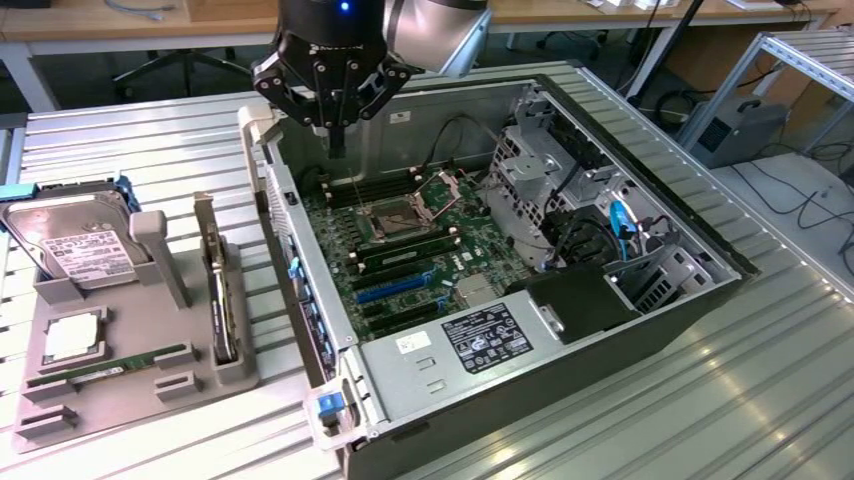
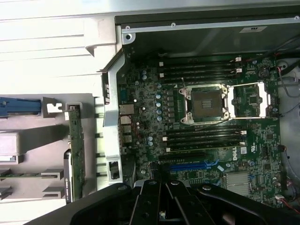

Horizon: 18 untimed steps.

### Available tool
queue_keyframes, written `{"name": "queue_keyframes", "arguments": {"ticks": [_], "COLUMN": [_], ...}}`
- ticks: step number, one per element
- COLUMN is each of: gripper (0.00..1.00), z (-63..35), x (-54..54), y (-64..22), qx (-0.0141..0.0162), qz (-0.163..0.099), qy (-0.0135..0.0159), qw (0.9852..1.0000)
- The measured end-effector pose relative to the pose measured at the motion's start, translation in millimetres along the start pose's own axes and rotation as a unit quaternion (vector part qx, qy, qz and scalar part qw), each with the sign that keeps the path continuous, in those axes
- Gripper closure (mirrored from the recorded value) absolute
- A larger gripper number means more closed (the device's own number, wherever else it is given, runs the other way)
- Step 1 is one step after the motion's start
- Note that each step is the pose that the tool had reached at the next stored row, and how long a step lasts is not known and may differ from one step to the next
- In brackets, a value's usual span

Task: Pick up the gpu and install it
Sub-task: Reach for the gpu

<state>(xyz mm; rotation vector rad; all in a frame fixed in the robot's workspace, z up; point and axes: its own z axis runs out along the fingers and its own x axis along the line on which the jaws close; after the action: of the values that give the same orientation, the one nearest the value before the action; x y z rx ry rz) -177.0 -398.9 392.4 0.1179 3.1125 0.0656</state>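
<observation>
The gpu (image 1: pixel 222 300) stands on edge in a slot of the grey holder (image 1: pixel 120 395), on the exterior view's left beside the computer case; only its thin green edge (image 2: pixel 76 150) faces the wrist camera. My gripper (image 1: pixel 336 145) hangs above the far end of the motherboard (image 1: pixel 400 245), inside the open case (image 1: pixel 561 340). Its black fingers (image 2: pixel 154 204) are shut with nothing between them. It is well apart from the gpu. A blue expansion slot (image 1: pixel 394 285) lies on the board, and it appears as the blue slot (image 2: pixel 192 166) just ahead of the fingers.
In the holder also sit a silver hard drive (image 1: pixel 74 245), a RAM stick (image 1: pixel 114 365) and a processor (image 1: pixel 74 340). The open processor socket (image 2: pixel 206 103), the drive cage (image 1: pixel 547 170) and cables crowd the case. The case wall (image 1: pixel 287 250) separates holder and board.
</observation>
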Motion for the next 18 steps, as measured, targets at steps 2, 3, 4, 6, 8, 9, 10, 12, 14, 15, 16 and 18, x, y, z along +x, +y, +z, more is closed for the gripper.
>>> {"name": "queue_keyframes", "arguments": {"ticks": [2, 3, 4, 6, 8, 9, 10, 12, 14, 15, 16, 18], "gripper": [0.89, 0.89, 0.89, 0.89, 0.89, 0.89, 0.89, 0.89, 0.89, 0.89, 0.89, 0.89], "z": [0.0, 0.0, 0.0, 0.0, 0.0, 0.0, 0.0, 0.0, 0.0, 0.0, 0.0, 0.0], "x": [0.4, 0.7, 1.0, 1.4, 2.2, 2.7, 2.9, 3.4, 3.8, 4.0, 4.2, 4.6], "y": [0.0, -0.1, -0.1, -0.1, -0.2, -0.2, -0.2, -0.3, -0.3, -0.3, -0.3, -0.4], "qx": [0.0000, 0.0000, 0.0000, 0.0000, 0.0000, 0.0000, 0.0000, 0.0000, 0.0000, 0.0000, 0.0000, 0.0000], "qz": [0.000, 0.000, 0.000, 0.000, 0.000, 0.000, 0.000, 0.000, 0.000, 0.000, 0.000, 0.000], "qy": [0.0000, 0.0000, 0.0000, 0.0000, 0.0000, 0.0000, 0.0000, 0.0000, 0.0000, 0.0000, 0.0000, 0.0000], "qw": [1.0000, 1.0000, 1.0000, 1.0000, 1.0000, 1.0000, 1.0000, 1.0000, 1.0000, 1.0000, 1.0000, 1.0000]}}
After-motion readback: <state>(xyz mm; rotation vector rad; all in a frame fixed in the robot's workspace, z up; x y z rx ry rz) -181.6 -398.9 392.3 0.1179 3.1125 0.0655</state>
